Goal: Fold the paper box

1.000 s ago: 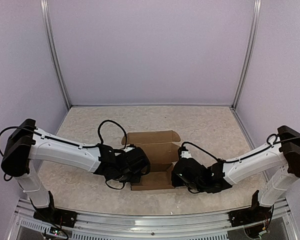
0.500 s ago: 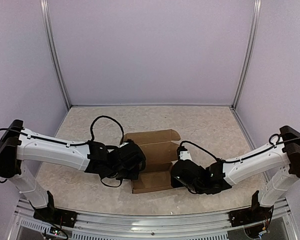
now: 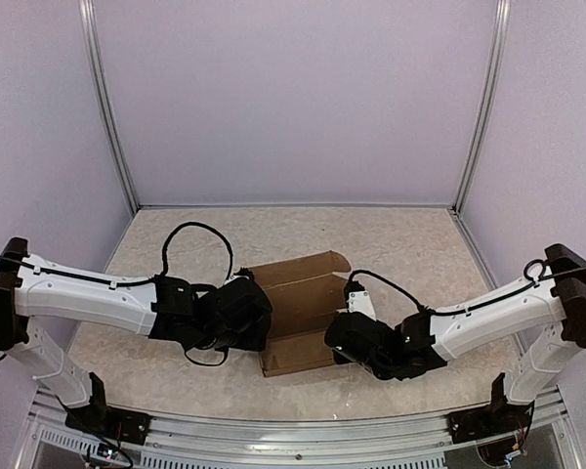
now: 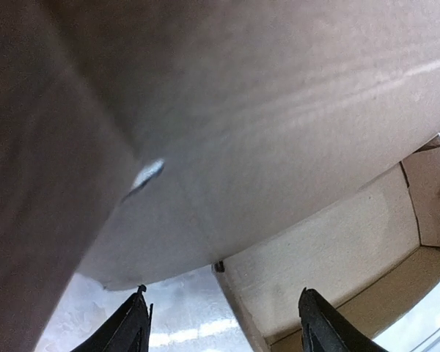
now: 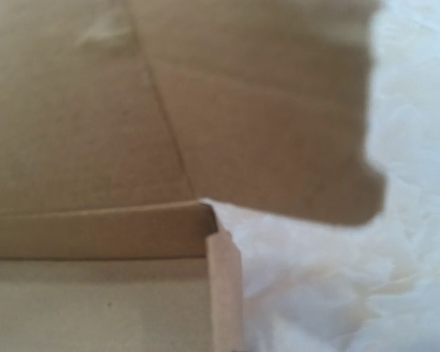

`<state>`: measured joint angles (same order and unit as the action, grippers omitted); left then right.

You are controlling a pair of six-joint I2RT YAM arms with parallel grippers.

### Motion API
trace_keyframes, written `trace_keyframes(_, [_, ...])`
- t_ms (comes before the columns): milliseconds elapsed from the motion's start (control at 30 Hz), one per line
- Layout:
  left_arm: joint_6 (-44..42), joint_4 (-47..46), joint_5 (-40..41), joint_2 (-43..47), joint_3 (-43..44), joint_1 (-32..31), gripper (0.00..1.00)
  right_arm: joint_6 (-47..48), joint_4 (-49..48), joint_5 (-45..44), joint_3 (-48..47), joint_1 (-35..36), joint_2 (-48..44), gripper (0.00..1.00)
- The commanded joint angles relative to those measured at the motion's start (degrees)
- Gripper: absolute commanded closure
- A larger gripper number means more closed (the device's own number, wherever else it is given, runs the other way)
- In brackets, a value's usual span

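The paper box [image 3: 298, 293] is a half-formed brown cardboard tray with its lid flap open toward the back, lying mid-table between the two arms. My left gripper [image 3: 263, 327] is at the box's left side. In the left wrist view its gripper [image 4: 225, 326] is open, with a box flap [image 4: 279, 110] overhead and a wall edge beyond the tips. My right gripper [image 3: 338, 337] is against the box's right side and is shut. Its fingers do not show in the right wrist view, where the box's side wall [image 5: 224, 293] runs down to the bottom edge.
The table top [image 3: 410, 244] is pale and mottled, enclosed by lilac walls with metal corner posts [image 3: 107, 107]. A metal rail [image 3: 293, 435] runs along the near edge, by the arm bases.
My left gripper has opened and its arm has drawn back to the left. The right gripper has closed and crept slightly left. The box has turned a little.
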<state>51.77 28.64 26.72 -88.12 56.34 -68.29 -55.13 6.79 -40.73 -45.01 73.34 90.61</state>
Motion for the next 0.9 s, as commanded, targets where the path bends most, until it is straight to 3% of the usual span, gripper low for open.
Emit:
trace_keyframes(0, [-1.10,-0.20,1.08,1.01,-1.67,-0.26,0.32,-0.97,5.15,-3.50,-1.61,0.59,1.98,1.00])
trace_keyframes(567, [-1.48,2.17,5.13,13.20,-8.27,-0.70,0.20,-2.61,5.40,-3.84,-2.27,0.53,4.06,0.99])
trace_keyframes(867, [-2.28,4.28,7.88,14.68,-8.14,-0.64,0.20,-2.88,5.75,-3.83,-2.45,0.46,2.72,0.78])
